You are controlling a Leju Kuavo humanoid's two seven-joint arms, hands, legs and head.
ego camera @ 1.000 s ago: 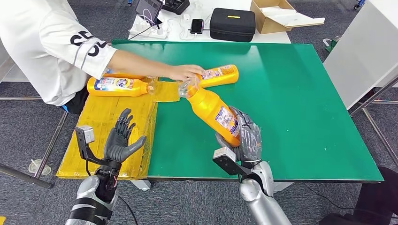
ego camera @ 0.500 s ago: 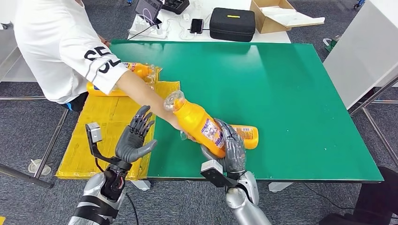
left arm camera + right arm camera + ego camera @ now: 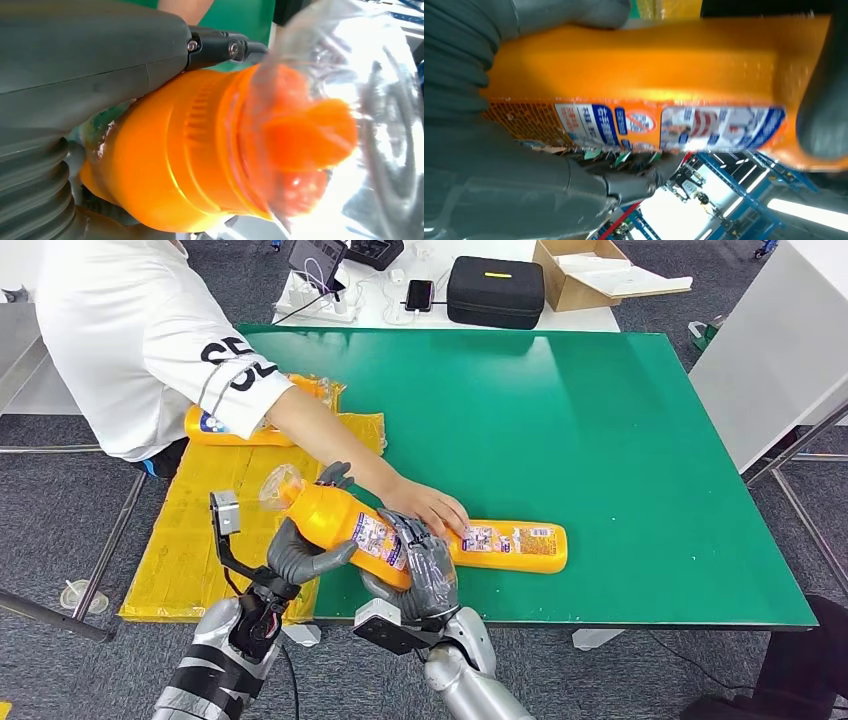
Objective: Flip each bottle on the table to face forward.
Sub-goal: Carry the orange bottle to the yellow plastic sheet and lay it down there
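Observation:
An orange bottle (image 3: 330, 520) with a clear-wrapped cap is held tilted above the front edge of the green table (image 3: 600, 420). My right hand (image 3: 425, 575) grips its lower body, label side up. My left hand (image 3: 295, 558) wraps its neck end, fingers over and thumb under. The left wrist view shows a finger (image 3: 75, 60) lying on the bottle's shoulder (image 3: 200, 150). In the right wrist view my fingers (image 3: 499, 175) clasp the labelled body (image 3: 649, 65). A second orange bottle (image 3: 515, 545) lies flat near the front edge, a person's hand (image 3: 430, 508) resting on it.
The person leans in from the left, their arm crossing the table's left side. Yellow packaging (image 3: 220, 500) lies left of the table with two more bottles (image 3: 225, 430) at its far end. A black case (image 3: 495, 290) and a cardboard box (image 3: 590, 270) sit behind.
My right hand carried the bottle left and nearer to me, and my left hand closed around its neck end. The person's hand slid the second bottle slightly right along the front.

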